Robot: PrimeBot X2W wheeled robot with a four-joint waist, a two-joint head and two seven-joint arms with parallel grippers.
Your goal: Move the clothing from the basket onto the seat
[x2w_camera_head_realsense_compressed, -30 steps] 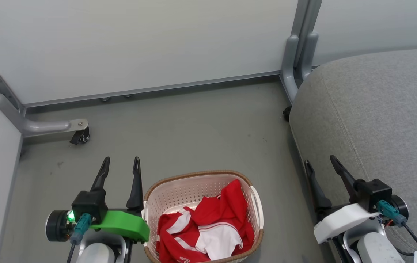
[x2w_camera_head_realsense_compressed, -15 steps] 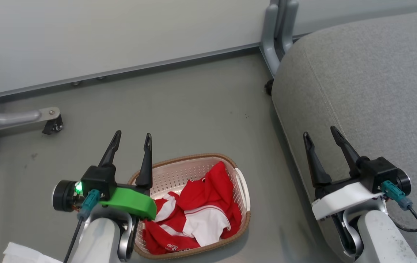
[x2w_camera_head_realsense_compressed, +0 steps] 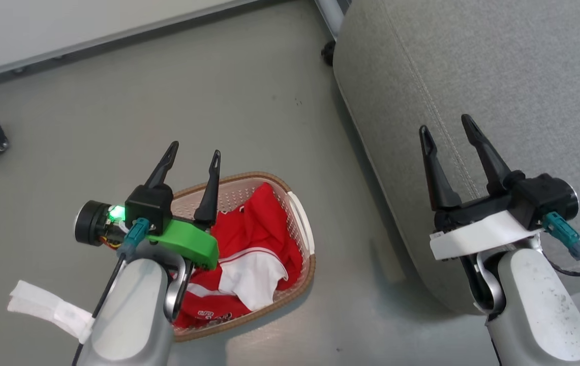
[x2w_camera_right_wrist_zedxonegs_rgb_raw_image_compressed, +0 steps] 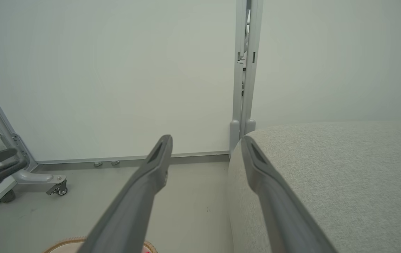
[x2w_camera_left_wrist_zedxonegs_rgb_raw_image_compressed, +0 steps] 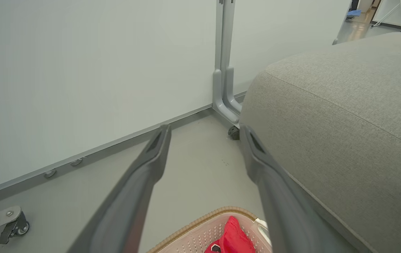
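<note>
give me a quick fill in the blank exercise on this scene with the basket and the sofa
The basket holds clothing that is white and ____.
In the head view the basket stands to the ____ of the grey seat.
The left gripper and the right gripper both have their jaws ____, holding nothing.
Missing words: red; left; open.

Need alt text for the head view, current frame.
A cream basket full of red-and-white clothing sits on a grey floor, to the left of a large grey seat. The open, empty left pincer overlaps the basket's left side, and the open, empty right pincer is over the seat's near edge.
</note>
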